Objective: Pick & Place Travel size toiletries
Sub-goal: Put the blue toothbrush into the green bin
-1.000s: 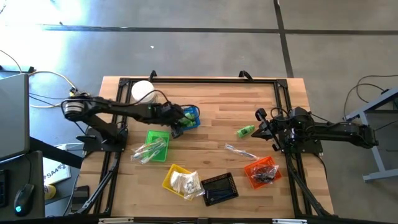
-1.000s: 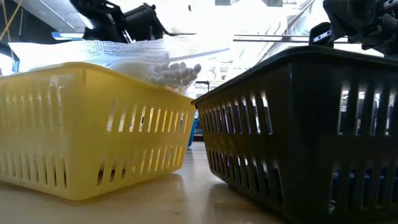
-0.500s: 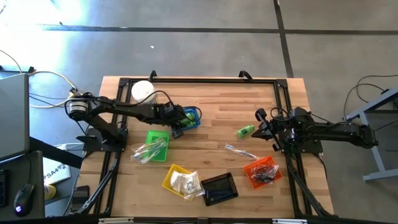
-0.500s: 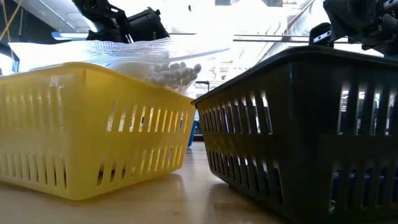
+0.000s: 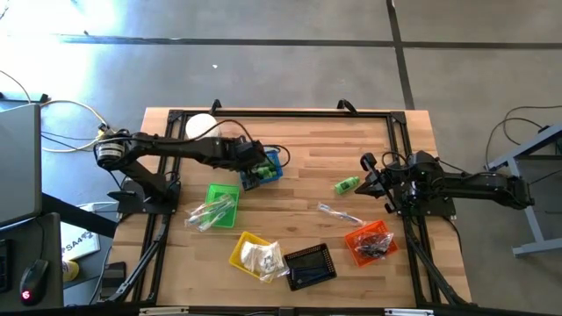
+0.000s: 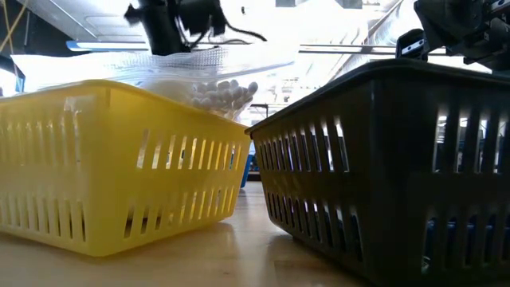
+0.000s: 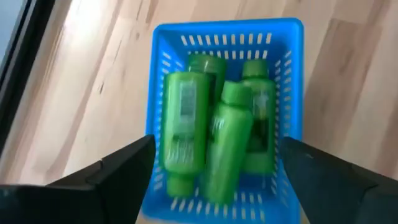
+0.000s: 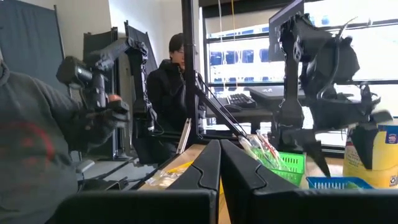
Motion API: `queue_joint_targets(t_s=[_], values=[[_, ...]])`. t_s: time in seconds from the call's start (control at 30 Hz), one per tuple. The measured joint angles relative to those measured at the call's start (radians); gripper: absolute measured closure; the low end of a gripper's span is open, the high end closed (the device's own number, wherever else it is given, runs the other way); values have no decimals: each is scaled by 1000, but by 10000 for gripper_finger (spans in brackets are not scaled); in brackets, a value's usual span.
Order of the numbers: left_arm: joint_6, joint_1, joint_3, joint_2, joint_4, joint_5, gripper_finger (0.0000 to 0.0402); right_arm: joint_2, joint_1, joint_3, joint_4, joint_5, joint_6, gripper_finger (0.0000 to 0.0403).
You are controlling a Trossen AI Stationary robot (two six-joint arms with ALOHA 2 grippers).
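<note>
At the bench's left rear stands a white-lidded jar, partly under the left arm, whose gripper hangs over a blue basket with its jaws spread wide and holding nothing; the wrist view shows four green bottles lying in that basket, one tilted across the others. Nearer the front, a green basket holds clear sachets that spill over its edge. A yellow basket with white packets touches a black basket; both fill the low view and block most of the bench behind. Mid-bench, one green bottle lies alone, with a sachet near it. An orange basket holds dark pieces. The right gripper waits at the right edge, jaws clenched and empty, close to the loose bottle.
</note>
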Motion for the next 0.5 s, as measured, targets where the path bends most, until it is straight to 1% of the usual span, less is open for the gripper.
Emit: queue_joint_targets(t_s=[0.07, 0.13, 0.23, 0.3, 0.37, 0.43, 0.5], values=[[-28, -12, 67, -3, -109, 6, 63, 0, 0, 0, -1, -1, 1, 400], [-41, -31, 122, -33, -182, 6, 63, 0, 0, 0, -10, -1, 2, 400], [-32, -89, 160, -130, -202, -44, 79, 1, 0, 0, -25, -1, 0, 400], [-26, -126, 160, -224, -222, -87, 103, 0, 0, 0, -25, 0, 0, 400], [-44, -165, 149, -336, -220, -143, 137, 0, 0, 0, -29, 0, 0, 400], [-76, -199, 115, -458, -234, -204, 177, 0, 0, 0, -34, 2, -1, 400], [-107, -232, 53, -581, -209, -261, 221, 1, 0, 0, -39, 2, -3, 400]])
